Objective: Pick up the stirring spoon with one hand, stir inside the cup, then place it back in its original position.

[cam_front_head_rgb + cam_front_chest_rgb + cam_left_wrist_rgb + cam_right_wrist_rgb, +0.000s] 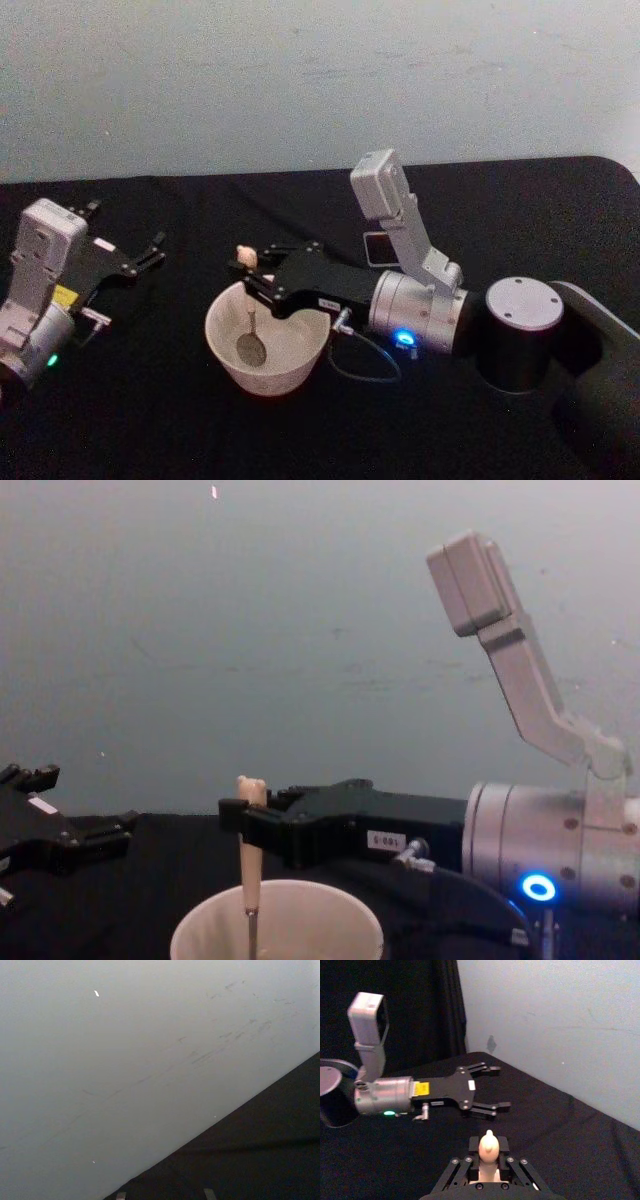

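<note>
Now: right gripper [250, 275], reaching in from approx. 3 o'clock of the head view, has its fingers clenched on the cream handle of the stirring spoon [248, 865], just below the knob. Spoon stands nearly upright in the cup [275, 382], metal bowl low inside; whether it touches the bottom can't be told. Cup sits near centre of the black desk [150, 420]. Left gripper [496, 1087] lies parked at approx. 9 o'clock of the cup, well apart, fingers spread and released.
</note>
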Motion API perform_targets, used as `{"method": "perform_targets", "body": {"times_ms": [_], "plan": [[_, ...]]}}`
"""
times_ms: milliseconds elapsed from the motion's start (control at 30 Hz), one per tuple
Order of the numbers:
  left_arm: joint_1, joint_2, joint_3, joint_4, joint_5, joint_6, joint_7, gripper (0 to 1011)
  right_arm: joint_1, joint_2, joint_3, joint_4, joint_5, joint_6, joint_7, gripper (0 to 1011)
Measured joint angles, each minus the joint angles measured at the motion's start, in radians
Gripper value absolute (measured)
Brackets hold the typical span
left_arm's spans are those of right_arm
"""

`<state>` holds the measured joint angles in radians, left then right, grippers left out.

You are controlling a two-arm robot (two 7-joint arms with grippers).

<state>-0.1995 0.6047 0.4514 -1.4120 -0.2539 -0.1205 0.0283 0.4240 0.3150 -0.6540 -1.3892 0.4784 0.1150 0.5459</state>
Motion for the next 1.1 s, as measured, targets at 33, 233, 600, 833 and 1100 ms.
{"method": "perform_targets", "body": {"times_ms": [33, 233, 600, 833, 1100], "plan": [[0.000, 0.000, 0.000, 0.000, 0.000, 0.000, 0.000, 1001, 0.003, -0.003, 0.001, 0.005, -0.002, 0.000, -0.002, 205], [0.000, 0.000, 0.000, 0.000, 0.000, 0.000, 0.000, 1001, 0.022, -0.016, 0.013, 0.043, -0.017, -0.005, -0.015, 205], [0.000, 0.000, 0.000, 0.000, 0.000, 0.000, 0.000, 1002, 0.020, 0.001, 0.049, 0.047, -0.027, -0.005, -0.024, 205], [0.000, 0.000, 0.000, 0.000, 0.000, 0.000, 0.000, 1002, -0.015, 0.043, 0.071, -0.004, -0.018, 0.002, -0.013, 205], [0.000, 0.000, 0.000, 0.000, 0.000, 0.000, 0.000, 1001, -0.078, 0.112, 0.089, -0.095, 0.012, 0.014, 0.009, 205]]}}
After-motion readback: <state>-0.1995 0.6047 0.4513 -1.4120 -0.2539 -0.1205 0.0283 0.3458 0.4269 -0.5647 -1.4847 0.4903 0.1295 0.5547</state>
